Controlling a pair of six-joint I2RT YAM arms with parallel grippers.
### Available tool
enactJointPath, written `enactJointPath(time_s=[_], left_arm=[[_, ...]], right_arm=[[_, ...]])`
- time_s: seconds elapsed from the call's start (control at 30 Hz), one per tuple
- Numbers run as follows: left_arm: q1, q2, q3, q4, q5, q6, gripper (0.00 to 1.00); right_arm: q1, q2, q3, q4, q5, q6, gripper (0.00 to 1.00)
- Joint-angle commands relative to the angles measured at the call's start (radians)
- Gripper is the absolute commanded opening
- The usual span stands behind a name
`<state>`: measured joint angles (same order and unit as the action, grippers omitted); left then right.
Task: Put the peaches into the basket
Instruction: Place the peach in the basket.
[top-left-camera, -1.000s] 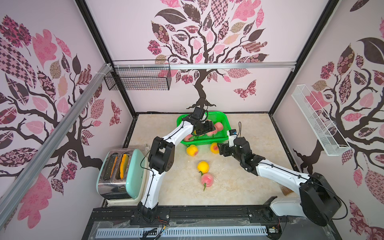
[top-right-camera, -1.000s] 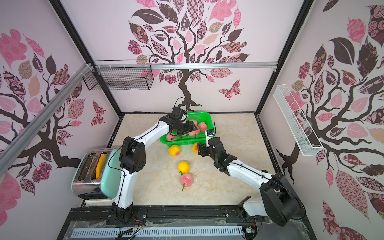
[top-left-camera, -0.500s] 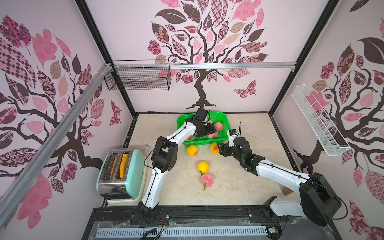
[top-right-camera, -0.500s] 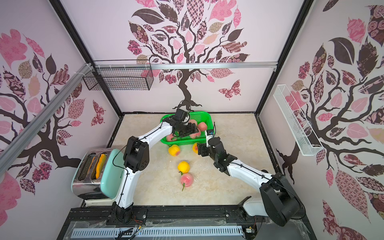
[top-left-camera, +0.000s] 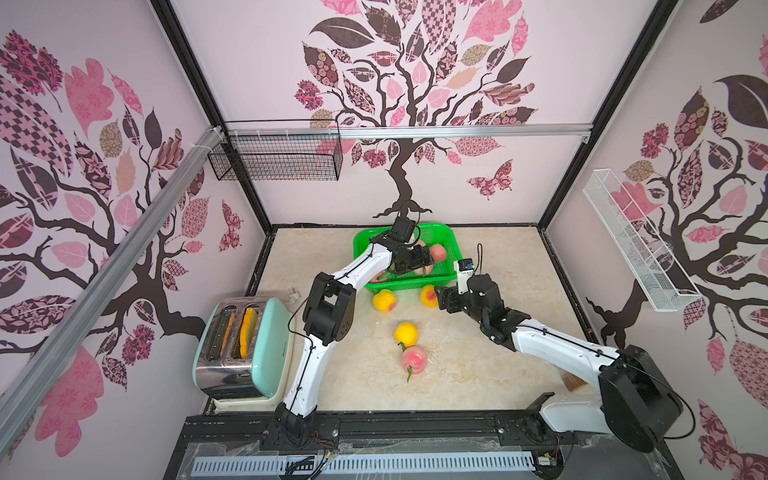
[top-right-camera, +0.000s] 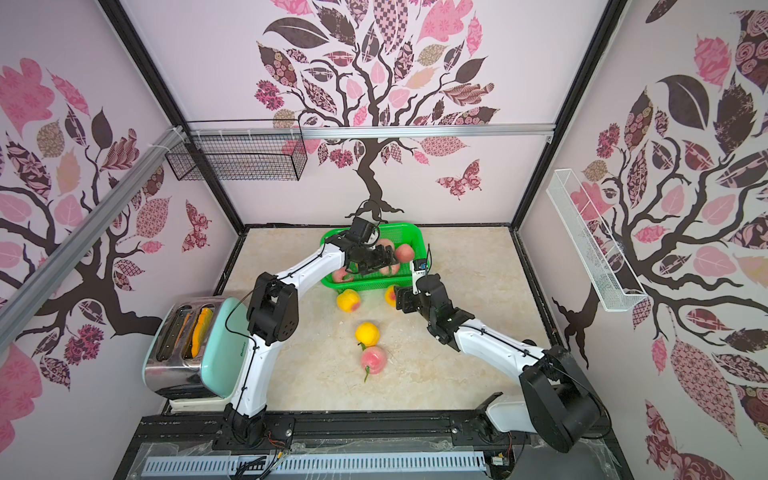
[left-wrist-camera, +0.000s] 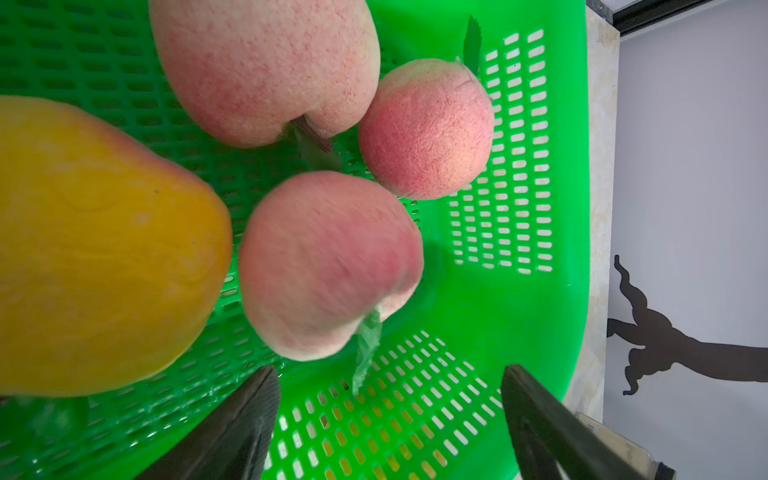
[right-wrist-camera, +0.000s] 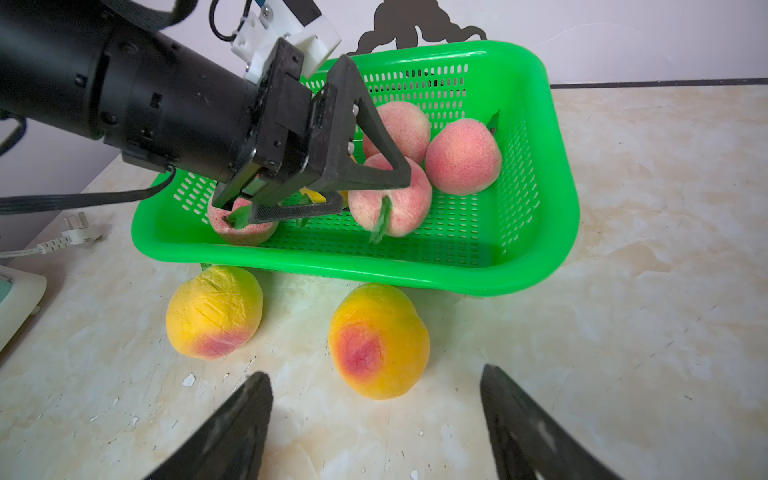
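White shells, bulky black joints and thin black cables on left arm (top-left-camera: 306, 365) and right arm (top-left-camera: 557, 351); left claw (left-wrist-camera: 390, 369) and right claw (right-wrist-camera: 374, 374) black, wedge-fingered.

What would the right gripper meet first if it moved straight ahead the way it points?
Probably the red-spotted yellow peach right ahead of the right gripper; the green basket stands behind it.

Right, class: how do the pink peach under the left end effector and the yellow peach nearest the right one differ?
Pink peach is speckled pink, yellow peach yellow with a red spot. Pink peach sits inside the basket, yellow peach on the table. Both are round.
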<state>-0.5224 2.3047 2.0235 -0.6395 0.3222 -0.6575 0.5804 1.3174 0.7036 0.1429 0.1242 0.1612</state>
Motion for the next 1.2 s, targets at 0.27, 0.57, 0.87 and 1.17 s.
enactJointPath(time_s=[0.27, 0.57, 0.87, 1.17], left_arm=[[-0.001, -0.005, -0.005, 0.021, -0.006, 0.006, 0.87], [-0.001, -0.024, -0.016, 0.027, -0.007, 0.006, 0.86], [-0.001, -0.085, -0.025, 0.025, -0.020, 0.008, 0.86], [-0.001, -0.174, -0.053, 0.002, -0.044, 0.032, 0.85]], right_arm=[[0.004, -0.019, -0.017, -0.002, 0.004, 0.005, 0.81], [0.005, -0.018, -0.015, -0.002, 0.004, 0.005, 0.81], [0.004, -0.017, -0.015, -0.001, 0.006, 0.005, 0.81], [0.004, -0.017, -0.015, -0.004, 0.008, 0.004, 0.81]])
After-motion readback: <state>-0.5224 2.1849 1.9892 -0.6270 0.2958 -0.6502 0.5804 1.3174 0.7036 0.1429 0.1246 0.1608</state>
